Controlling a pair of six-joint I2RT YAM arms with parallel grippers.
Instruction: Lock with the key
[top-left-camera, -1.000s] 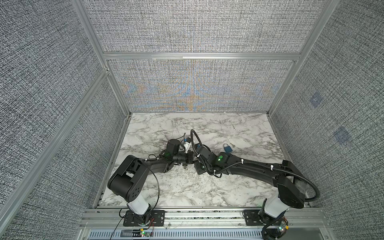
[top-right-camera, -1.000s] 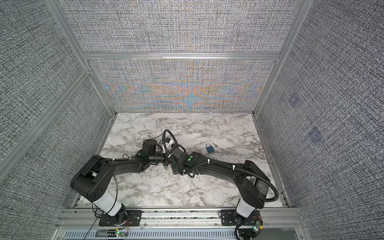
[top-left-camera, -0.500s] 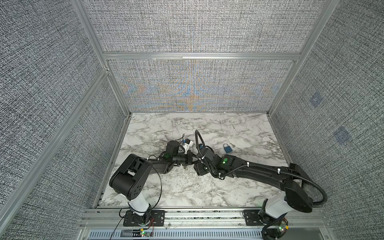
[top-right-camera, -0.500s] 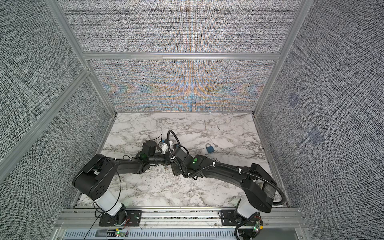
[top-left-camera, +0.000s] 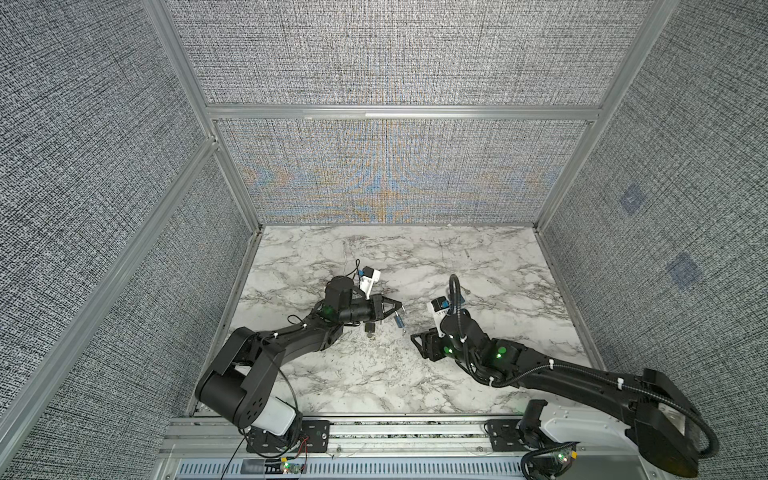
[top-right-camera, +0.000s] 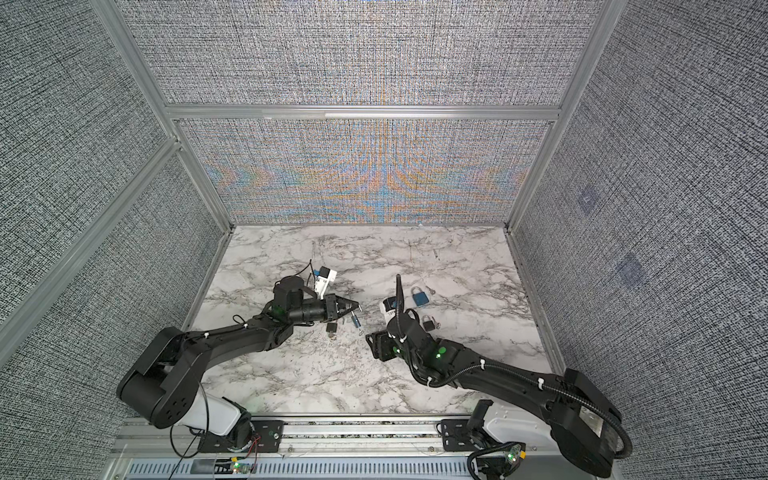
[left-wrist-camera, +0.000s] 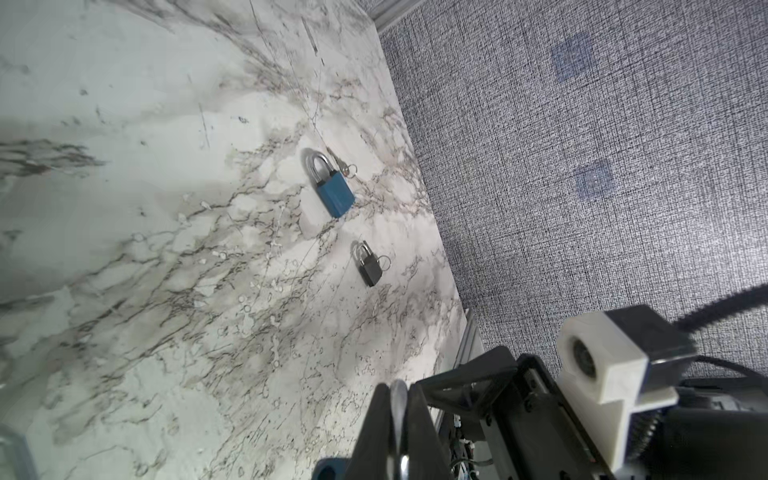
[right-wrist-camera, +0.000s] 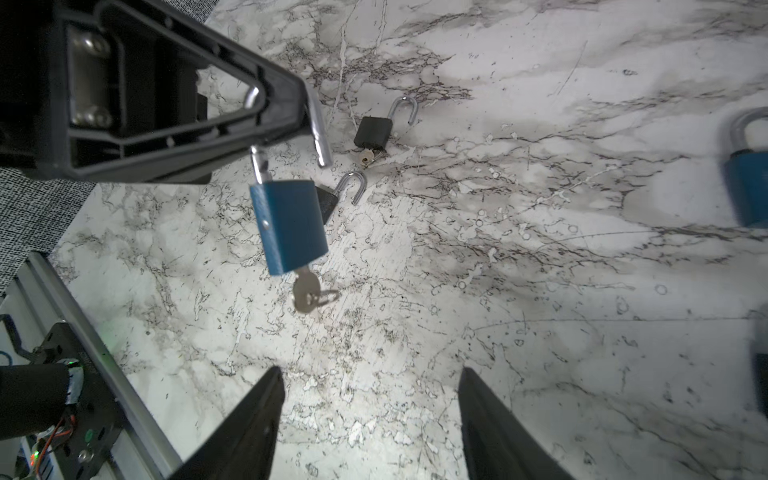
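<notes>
In both top views my left end effector (top-left-camera: 398, 308) is pinched together on the silver shackle of a small blue metal padlock (top-left-camera: 399, 322), which hangs clear of the white marble desk (top-left-camera: 374, 374). The right end effector (top-left-camera: 417, 341) sits apart from it, spread and empty.

In a top view, a larger blue padlock (top-right-camera: 419, 297) and a small dark grey padlock (top-right-camera: 428, 322) lie beyond the right arm. Both look closed.

The left wrist view shows the fingers (left-wrist-camera: 376, 424) pressed flat on the shackle.

The right wrist view tells me most. The shackle is swung open with one leg free, and a silver key (right-wrist-camera: 306, 293) sticks out beneath the body. A black padlock with an open shackle (right-wrist-camera: 373, 131) lies on the desk behind, and a second black padlock (right-wrist-camera: 326, 199) is half hidden.

I reckon the right end effector should come in square and slow, since the lock dangles and may swing. I'd steady the body, seat the free leg, then pinch the key's bow flat and turn.
</notes>
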